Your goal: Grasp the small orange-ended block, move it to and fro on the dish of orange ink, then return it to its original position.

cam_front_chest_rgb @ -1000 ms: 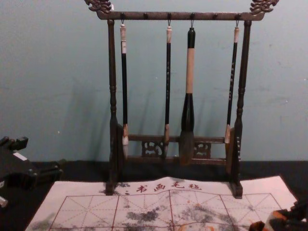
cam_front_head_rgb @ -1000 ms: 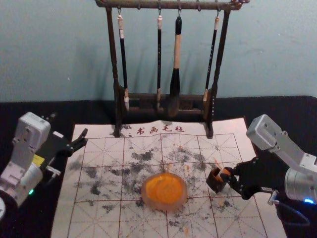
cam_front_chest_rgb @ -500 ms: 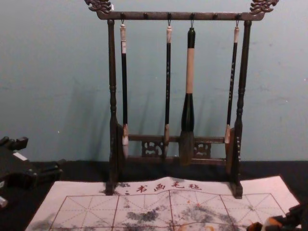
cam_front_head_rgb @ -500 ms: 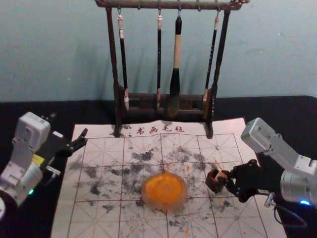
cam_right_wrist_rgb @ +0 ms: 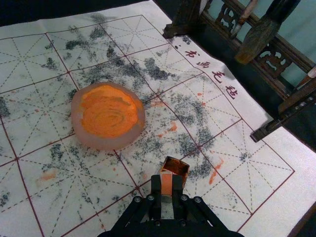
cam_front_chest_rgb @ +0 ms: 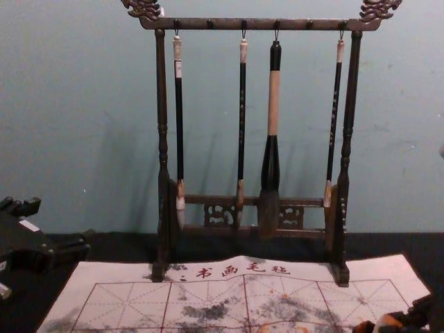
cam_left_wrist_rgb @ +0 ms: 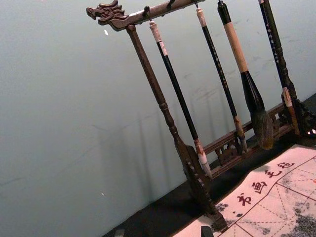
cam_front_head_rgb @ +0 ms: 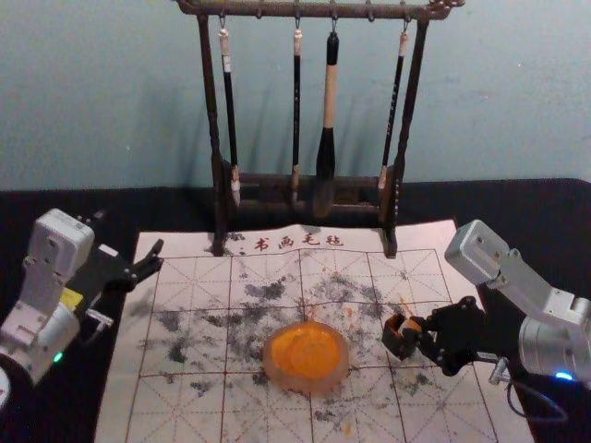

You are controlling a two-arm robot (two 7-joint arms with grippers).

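Slightly toward the dish of orange ink [cam_front_head_rgb: 307, 354] has shifted the small orange-ended block [cam_right_wrist_rgb: 166, 184], pinched between the right gripper's [cam_front_head_rgb: 421, 330] drawn-in fingers at the brown box [cam_right_wrist_rgb: 178, 167], toward the mat's [cam_front_head_rgb: 462, 406] right edge. By its far left corner hangs the left gripper [cam_front_head_rgb: 130, 231], fingers spread wide.

- Table [cam_front_head_rgb: 138, 210]: black surface, extending beyond both sides and the far edge of the mat [cam_front_head_rgb: 175, 417].
- Mat: pale, laid out on the table, marked with red grid lines and dashed guides; four red characters along the far edge.
- Mat condition: many black smudges, some orange marks; far edge uneven.
- Dish [cam_right_wrist_rgb: 81, 132]: round, pale-rimmed, upright on the mat near the middle, orange ink inside.
- Stand [cam_front_head_rgb: 219, 208]: dark, feet on the mat's far margin.
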